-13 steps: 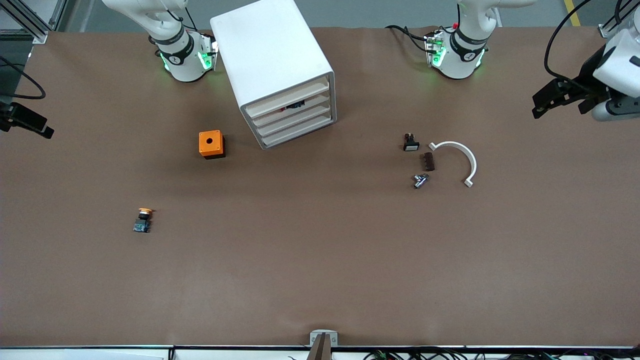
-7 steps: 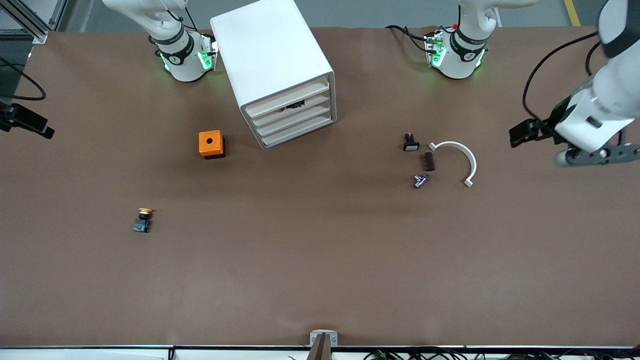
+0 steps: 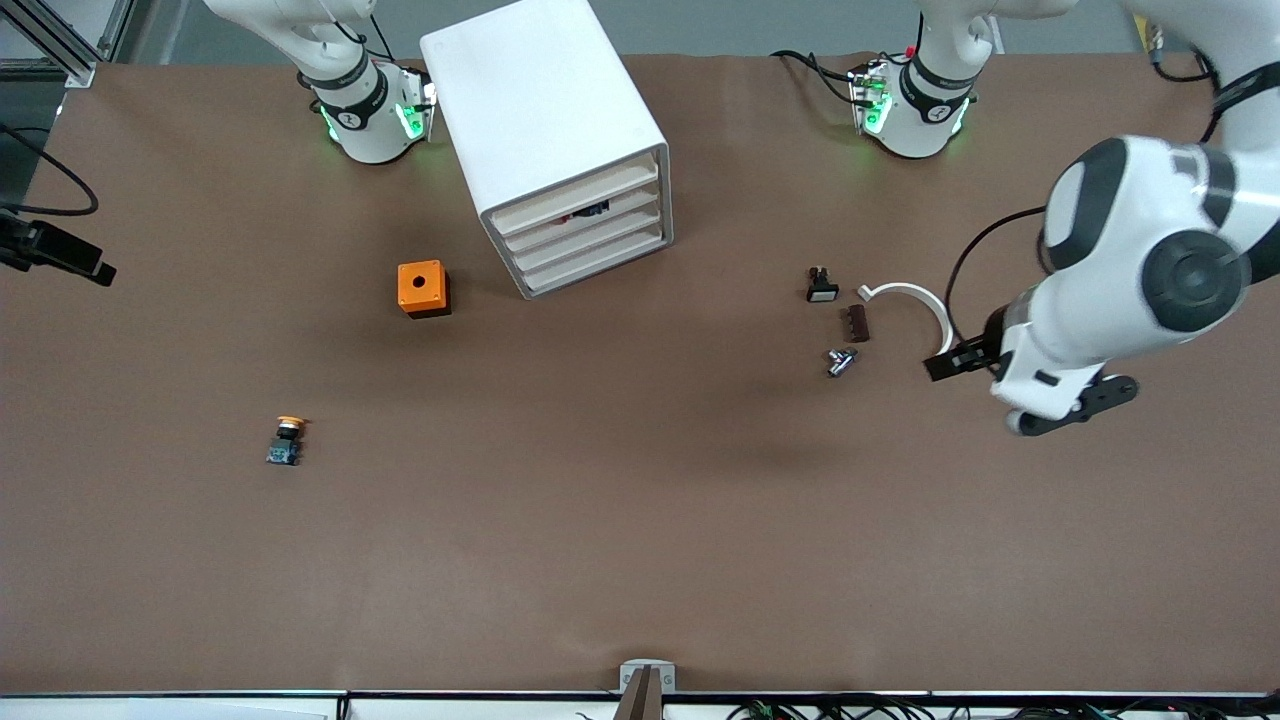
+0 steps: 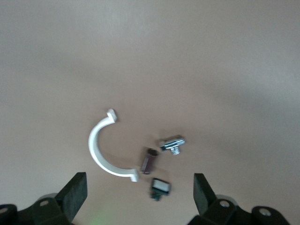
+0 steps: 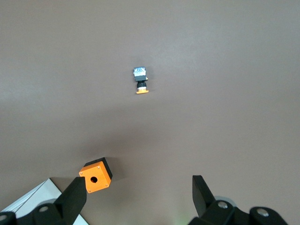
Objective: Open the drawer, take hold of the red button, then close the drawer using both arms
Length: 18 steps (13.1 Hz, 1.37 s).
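Observation:
The white cabinet [image 3: 545, 110] stands near the robots' bases with its stacked drawers [image 3: 590, 240] all pushed in. The button is mostly hidden inside; a dark bit with red [image 3: 588, 211] shows in the gap under the top drawer. My left gripper [image 3: 958, 360] hangs open and empty over the table beside the white arc. In its wrist view the left gripper [image 4: 140, 187] frames the small parts below. My right gripper [image 3: 75, 262] waits high at the right arm's end, open and empty. In its own view the right gripper [image 5: 138, 197] looks down past the cabinet's corner [image 5: 28, 201].
An orange box [image 3: 423, 288] [image 5: 96, 176] sits beside the cabinet. A yellow-capped button [image 3: 287, 442] [image 5: 140, 79] lies nearer the front camera. A white arc [image 3: 925, 310] [image 4: 96, 150], brown piece [image 3: 857, 323], metal fitting [image 3: 840, 360] and white-faced switch [image 3: 822, 287] [image 4: 159, 187] lie together.
My left arm has swung in from the table's edge toward the white arc and the small parts. The right gripper has barely shifted. The cabinet and the loose parts have not moved.

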Motion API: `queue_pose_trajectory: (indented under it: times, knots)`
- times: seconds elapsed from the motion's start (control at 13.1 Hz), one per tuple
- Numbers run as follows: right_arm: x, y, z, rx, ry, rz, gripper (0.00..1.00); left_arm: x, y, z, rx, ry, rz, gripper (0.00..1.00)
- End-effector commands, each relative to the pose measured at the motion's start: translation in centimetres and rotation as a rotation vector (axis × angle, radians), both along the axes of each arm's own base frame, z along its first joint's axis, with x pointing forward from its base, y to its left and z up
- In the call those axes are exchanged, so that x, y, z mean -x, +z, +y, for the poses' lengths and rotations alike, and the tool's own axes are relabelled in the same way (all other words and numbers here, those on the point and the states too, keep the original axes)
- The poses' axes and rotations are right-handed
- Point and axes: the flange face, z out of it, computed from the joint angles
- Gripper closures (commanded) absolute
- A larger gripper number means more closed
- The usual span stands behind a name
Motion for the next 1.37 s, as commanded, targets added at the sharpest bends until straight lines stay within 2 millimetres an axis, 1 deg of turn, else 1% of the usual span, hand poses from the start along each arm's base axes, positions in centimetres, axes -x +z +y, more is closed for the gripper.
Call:
queue_pose_trajectory:
  times: [0.0, 0.08, 0.15, 0.23, 0.3, 0.38, 0.46, 0.61, 0.68, 0.76, 0.84, 0.91, 1.07, 1.14, 1.22, 1.29]
  knots:
    - [-1.6, -2.9, 0.5, -0.010, -0.035, 0.044, 0.01, -0.9, -3.8, -4.3, -0.021, 0.188, 0.050, 0.00]
    - [-2.2, -3.8, 1.1, -0.004, -0.071, 0.051, 0.01, -0.5, -5.1, -7.0, -0.036, 0.227, 0.062, 0.00]
    - [-3.2, -4.9, 2.3, 0.007, -0.111, 0.044, 0.01, -0.7, -6.4, -8.8, -0.051, 0.276, 0.064, 0.00]
    - [-3.8, -5.6, 3.7, 0.013, -0.149, 0.043, 0.01, -0.9, -8.1, -9.9, -0.056, 0.323, 0.086, 0.00]
    - [-4.5, -7.0, 4.8, 0.023, -0.200, 0.053, 0.01, -0.6, -9.9, -11.9, -0.033, 0.355, 0.101, 0.00]
    - [-5.1, -8.1, 6.0, 0.033, -0.239, 0.055, 0.00, -0.7, -10.8, -12.6, -0.020, 0.400, 0.103, 0.00]
    - [-5.5, -9.1, 6.7, 0.038, -0.264, 0.048, 0.01, -0.7, -12.0, -13.2, -0.007, 0.476, 0.130, 0.00]
    - [-6.0, -10.2, 7.4, 0.042, -0.284, 0.043, 0.00, -0.1, -13.7, -14.6, 0.009, 0.650, 0.210, 0.00]
    - [-6.3, -11.0, 7.9, 0.047, -0.299, 0.049, 0.00, 0.2, -14.1, -15.2, -0.003, 0.720, 0.235, 0.00]
    - [-6.4, -11.4, 8.7, 0.050, -0.310, 0.049, 0.00, 0.8, -14.1, -16.3, -0.017, 0.781, 0.256, 0.00]
    - [-6.8, -12.5, 9.5, 0.058, -0.325, 0.063, 0.00, 1.5, -14.5, -17.4, -0.048, 0.870, 0.289, 0.00]
    - [-7.1, -13.3, 10.2, 0.064, -0.343, 0.064, 0.00, 2.0, -15.2, -17.7, -0.088, 0.975, 0.325, 0.00]
    - [-7.7, -15.2, 11.8, 0.076, -0.382, 0.069, 0.00, 3.8, -16.3, -20.4, -0.150, 1.102, 0.390, 0.00]
    - [-7.8, -15.6, 12.6, 0.081, -0.411, 0.063, 0.00, 4.2, -17.6, -21.0, -0.169, 1.202, 0.476, 0.01]
    - [-7.9, -15.8, 13.3, 0.083, -0.420, 0.061, 0.00, 4.5, -18.1, -21.5, -0.186, 1.278, 0.542, 0.03]
    - [-8.0, -16.8, 14.0, 0.091, -0.437, 0.071, 0.00, 5.0, -18.8, -22.1, -0.218, 1.358, 0.602, 0.03]
